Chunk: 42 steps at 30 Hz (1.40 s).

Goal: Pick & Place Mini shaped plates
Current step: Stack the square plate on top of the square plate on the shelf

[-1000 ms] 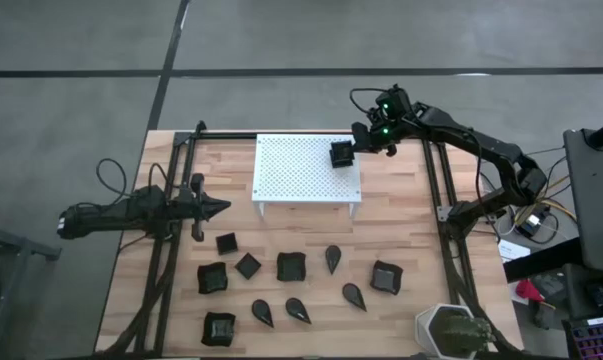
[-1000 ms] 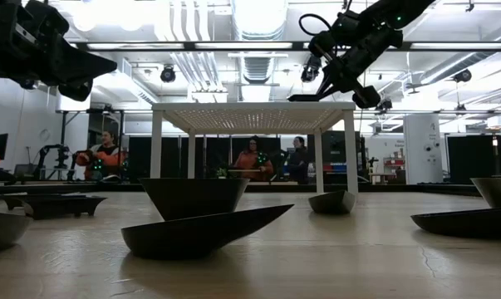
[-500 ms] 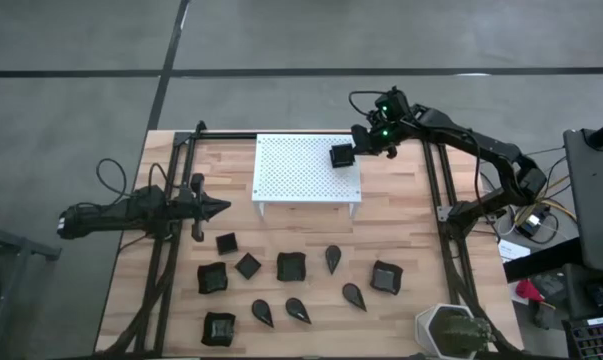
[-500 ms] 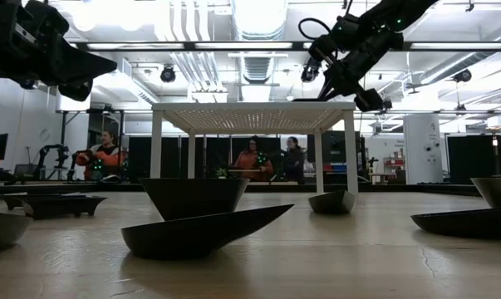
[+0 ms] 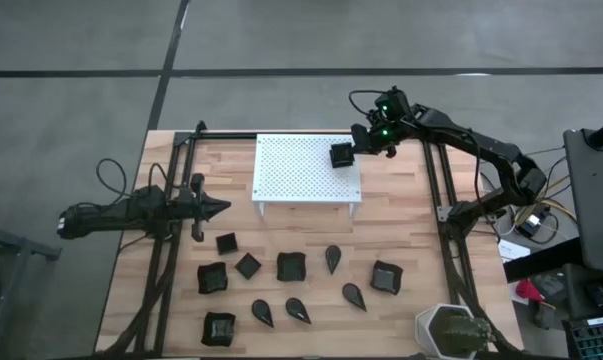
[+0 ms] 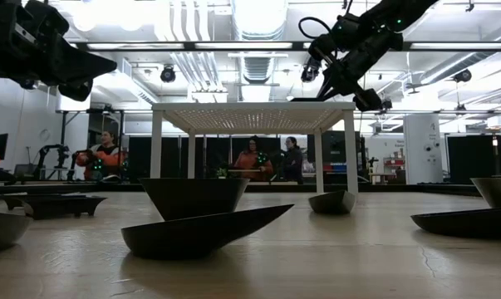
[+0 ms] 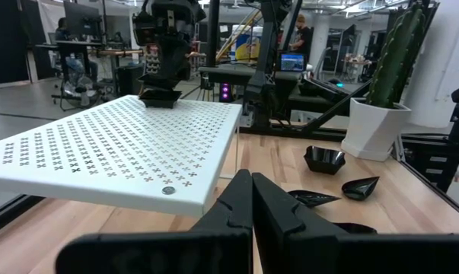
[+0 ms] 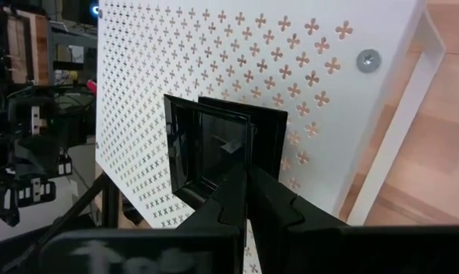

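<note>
The white stand carried one square plate at its far right corner, with a second against it, the second's thin rim pinched by the right end effector. Glossy and rigid, it looked light, slippery and chippable. Ten more plates lay on the near worktop. The left end effector waited left, fingers together.

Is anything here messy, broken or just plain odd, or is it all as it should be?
Nothing looks spilled or broken. One thing differs: a small black plate sits on the white stand, with the right pincer shut on the rim of a second one against it, while the other black plates lie on the table below.
</note>
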{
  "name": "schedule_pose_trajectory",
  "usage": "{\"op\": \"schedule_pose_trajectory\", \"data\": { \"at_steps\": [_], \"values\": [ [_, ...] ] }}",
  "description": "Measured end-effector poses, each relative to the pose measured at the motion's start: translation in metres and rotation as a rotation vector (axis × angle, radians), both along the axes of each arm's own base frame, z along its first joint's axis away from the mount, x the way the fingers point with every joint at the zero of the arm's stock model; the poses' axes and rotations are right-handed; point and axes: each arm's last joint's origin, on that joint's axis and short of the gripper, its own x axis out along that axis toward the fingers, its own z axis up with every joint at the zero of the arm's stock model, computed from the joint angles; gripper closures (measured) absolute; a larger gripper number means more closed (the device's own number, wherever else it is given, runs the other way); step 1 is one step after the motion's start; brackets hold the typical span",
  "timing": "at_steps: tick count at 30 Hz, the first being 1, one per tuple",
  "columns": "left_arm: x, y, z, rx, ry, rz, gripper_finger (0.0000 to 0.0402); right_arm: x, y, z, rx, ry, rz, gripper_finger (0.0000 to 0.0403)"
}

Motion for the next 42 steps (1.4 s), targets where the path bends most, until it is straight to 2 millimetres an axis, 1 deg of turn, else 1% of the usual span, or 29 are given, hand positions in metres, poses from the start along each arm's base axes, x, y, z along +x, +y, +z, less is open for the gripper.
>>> {"op": "schedule_pose_trajectory", "data": {
  "at_steps": [10,21,28,35,42],
  "values": [
    [0.000,0.000,0.000,0.000,0.000,0.004,0.0401,0.000,0.000,0.000,-0.003,0.000,0.002,0.0393],
    [0.000,0.000,0.000,0.000,0.000,0.003,0.0401,0.000,0.000,0.000,0.000,-0.003,-0.002,0.0335],
    [0.000,0.000,0.000,0.000,0.000,0.003,0.0401,-0.003,0.003,0.004,0.000,-0.008,0.005,0.0333],
    [0.000,0.000,0.000,0.000,0.000,0.002,0.0401,-0.002,0.014,0.014,-0.030,-0.038,0.042,0.0339],
    [0.000,0.000,0.000,0.000,0.000,0.001,0.0401,0.000,0.033,0.029,-0.092,-0.088,0.107,0.0347]
  ]
}}
